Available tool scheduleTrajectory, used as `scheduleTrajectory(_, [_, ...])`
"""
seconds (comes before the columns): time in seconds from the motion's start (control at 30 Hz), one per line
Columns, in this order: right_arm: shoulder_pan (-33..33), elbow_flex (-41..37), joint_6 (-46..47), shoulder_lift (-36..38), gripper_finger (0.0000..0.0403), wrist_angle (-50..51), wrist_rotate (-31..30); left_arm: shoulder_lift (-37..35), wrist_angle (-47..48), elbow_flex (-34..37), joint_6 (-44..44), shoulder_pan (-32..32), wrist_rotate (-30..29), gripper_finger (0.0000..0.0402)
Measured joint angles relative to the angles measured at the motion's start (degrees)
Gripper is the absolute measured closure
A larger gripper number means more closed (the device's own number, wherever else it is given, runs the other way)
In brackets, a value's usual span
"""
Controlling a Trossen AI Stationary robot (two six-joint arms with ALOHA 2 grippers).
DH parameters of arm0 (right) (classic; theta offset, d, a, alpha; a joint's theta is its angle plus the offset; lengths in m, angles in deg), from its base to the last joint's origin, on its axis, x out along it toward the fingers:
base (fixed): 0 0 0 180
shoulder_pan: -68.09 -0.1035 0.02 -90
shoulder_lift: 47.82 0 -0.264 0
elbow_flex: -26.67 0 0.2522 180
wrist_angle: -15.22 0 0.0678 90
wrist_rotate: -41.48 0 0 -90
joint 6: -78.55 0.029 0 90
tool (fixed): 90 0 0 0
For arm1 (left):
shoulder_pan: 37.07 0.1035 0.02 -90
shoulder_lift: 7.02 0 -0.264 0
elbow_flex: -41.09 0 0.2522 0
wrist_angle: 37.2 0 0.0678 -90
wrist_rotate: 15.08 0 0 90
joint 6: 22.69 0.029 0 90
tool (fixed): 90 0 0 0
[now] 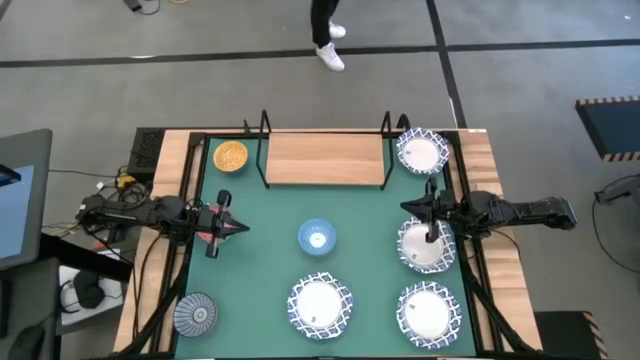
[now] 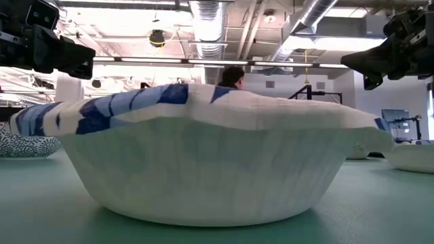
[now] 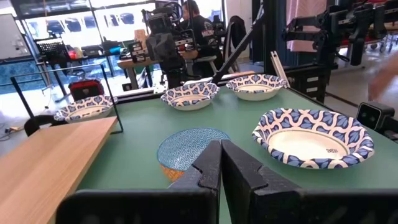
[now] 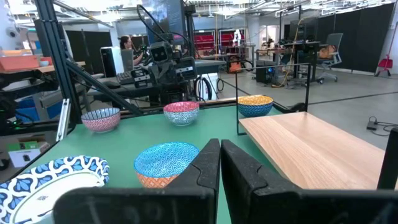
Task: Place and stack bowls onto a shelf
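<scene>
The light-wood shelf [image 1: 325, 158] stands at the table's far middle. The light blue bowl [image 1: 317, 237] sits on the mat between my two grippers. White lattice bowls rest at the far right [image 1: 420, 152], near middle [image 1: 320, 305] and near right [image 1: 427, 310], and one more [image 1: 440, 255] lies under my right arm. The orange-yellow bowl [image 1: 231, 155] stands left of the shelf, and the grey-blue bowl [image 1: 195, 313] is at the near left. The red bowl [image 4: 181, 112] sits below my left gripper [image 1: 243, 228]. The left gripper is shut [image 3: 221, 152] and hovers. My right gripper [image 1: 404, 208] is also shut [image 4: 219, 152] and hovers.
The green mat [image 1: 260, 270] covers the table inside black frame posts [image 1: 265, 125]. A white bowl [image 2: 217, 156] fills the low view close to the camera. A person stands beyond the far edge [image 1: 328, 45]. Cables and gear lie off the left edge [image 1: 90, 215].
</scene>
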Motion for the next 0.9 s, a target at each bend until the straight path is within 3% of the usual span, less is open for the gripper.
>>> scheduleTrajectory(0.67, [0.0, 0.0, 0.0, 0.0, 0.0360, -0.6, 0.0, 0.0, 0.0, 0.0, 0.0, 0.0, 0.0, 0.0401])
scheduleTrajectory(0.8, [0.0, 0.0, -0.2, 0.0, 0.0360, -3.5, -0.1, 0.0, -1.1, 0.0, 1.5, 0.0, -4.6, 0.0401])
scheduleTrajectory(0.9, [0.8, 0.0, -5.6, 0.0, 0.0360, -4.1, -2.3, 0.0, -2.0, 0.0, 0.9, 0.0, -8.7, 0.0401])
